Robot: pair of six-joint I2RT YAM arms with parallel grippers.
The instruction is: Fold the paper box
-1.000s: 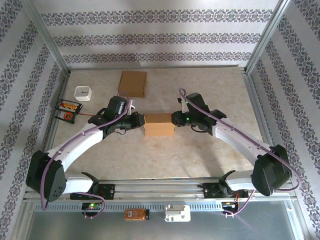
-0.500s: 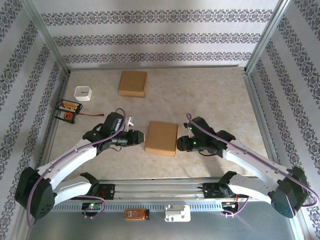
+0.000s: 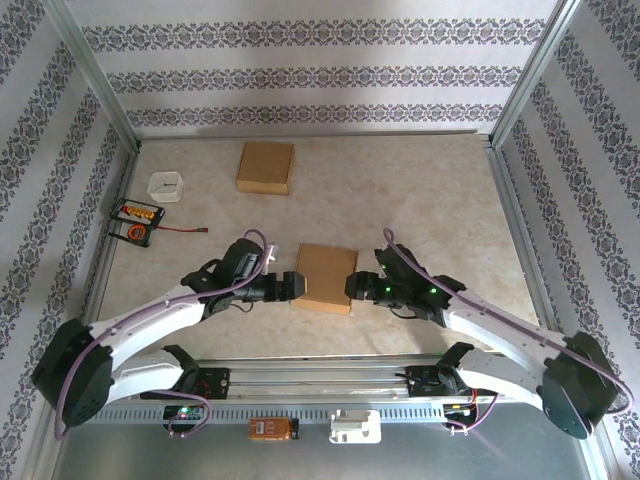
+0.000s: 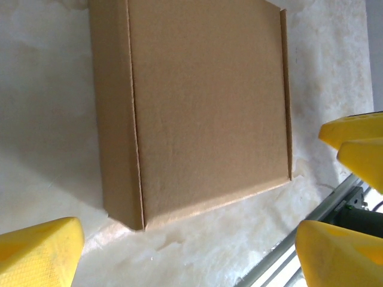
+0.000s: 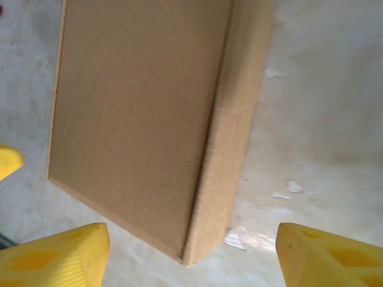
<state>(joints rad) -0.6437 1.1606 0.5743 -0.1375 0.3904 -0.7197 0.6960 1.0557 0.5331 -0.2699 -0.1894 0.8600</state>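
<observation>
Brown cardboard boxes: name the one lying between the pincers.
The near brown cardboard box, flanked by left pincer and right pincer; the far box lies alone.

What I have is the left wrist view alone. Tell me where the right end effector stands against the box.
Observer: The right end effector is open at the right side of the box, with its fingers clear of the cardboard.
Operator: Report any other cardboard.
Observer: A second box lies flat farther back, left of centre.
Operator: Name what sits far left.
Observer: A small white tub.
</observation>
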